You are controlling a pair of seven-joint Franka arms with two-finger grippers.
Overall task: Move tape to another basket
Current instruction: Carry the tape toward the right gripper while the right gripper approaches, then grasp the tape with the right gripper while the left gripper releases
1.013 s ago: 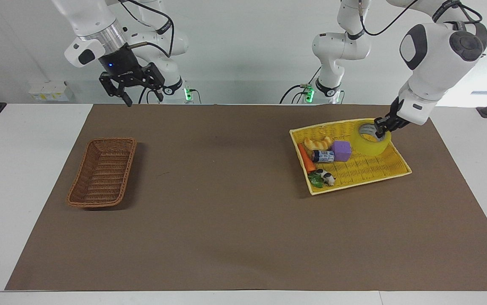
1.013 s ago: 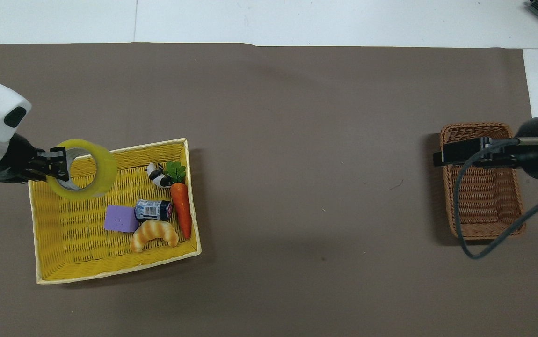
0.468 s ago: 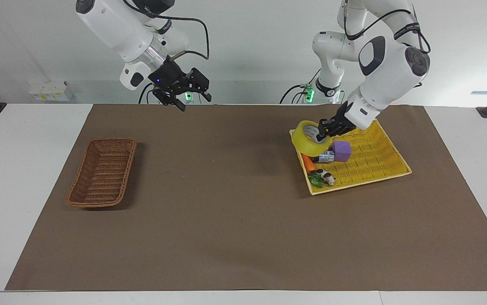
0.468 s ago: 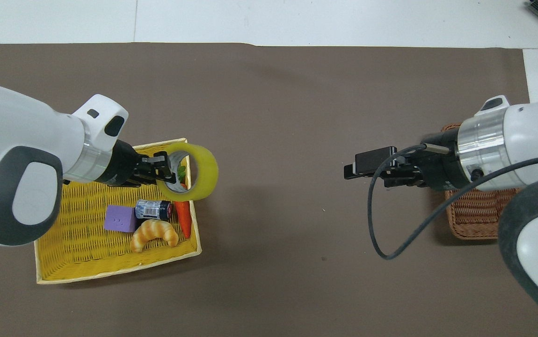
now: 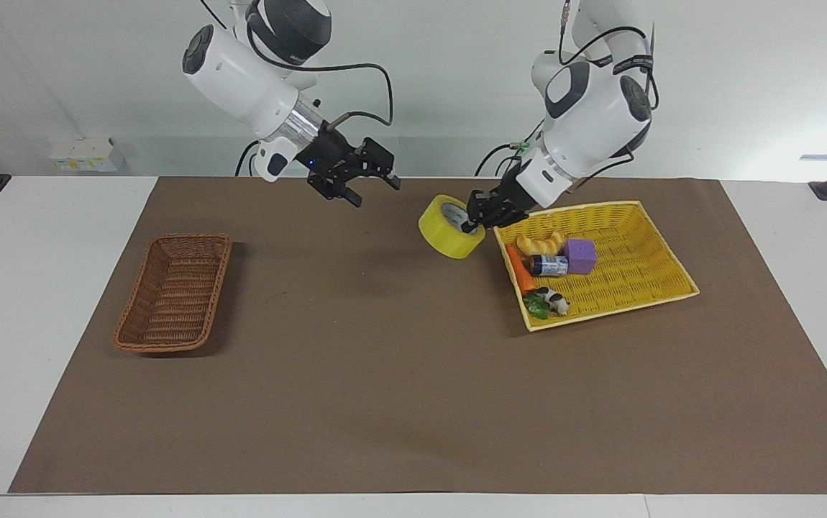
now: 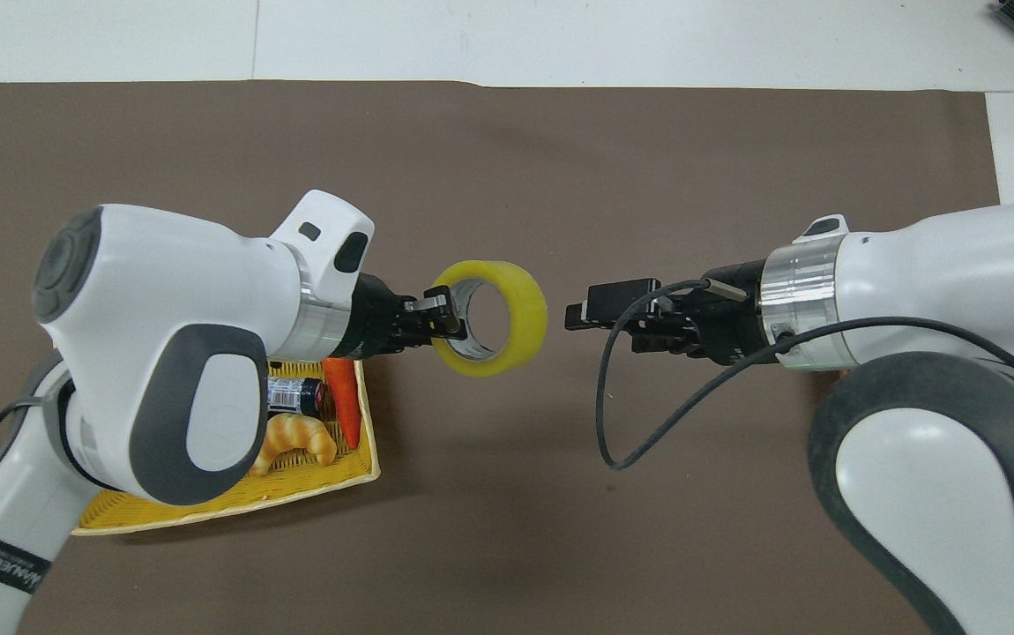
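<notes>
I am holding the tape (image 5: 451,226) in my left gripper (image 5: 476,214), fingers clamped on the roll's wall with one inside the core. The roll is hanging in the air, clear of the yellow basket (image 5: 661,248) and just beside its rim, over the bare brown mat (image 5: 385,360) toward the right arm's end. My right gripper (image 5: 359,185) is hovering over the mat with its fingers spread wide and empty, pointing at the tape with a gap between them.

So the lift-out is done, I judge: the tape is out of the yellow basket, where the purple cube (image 5: 579,255), croissant (image 5: 539,244), carrot (image 5: 518,267), small bottle (image 5: 549,265) and toy cow (image 5: 554,300) are lying. What is left looks like the larger part: passing the roll across to the waiting gripper, then carrying it to the wicker basket (image 5: 175,292), which is sitting well apart from the yellow basket, at the right arm's end.
</notes>
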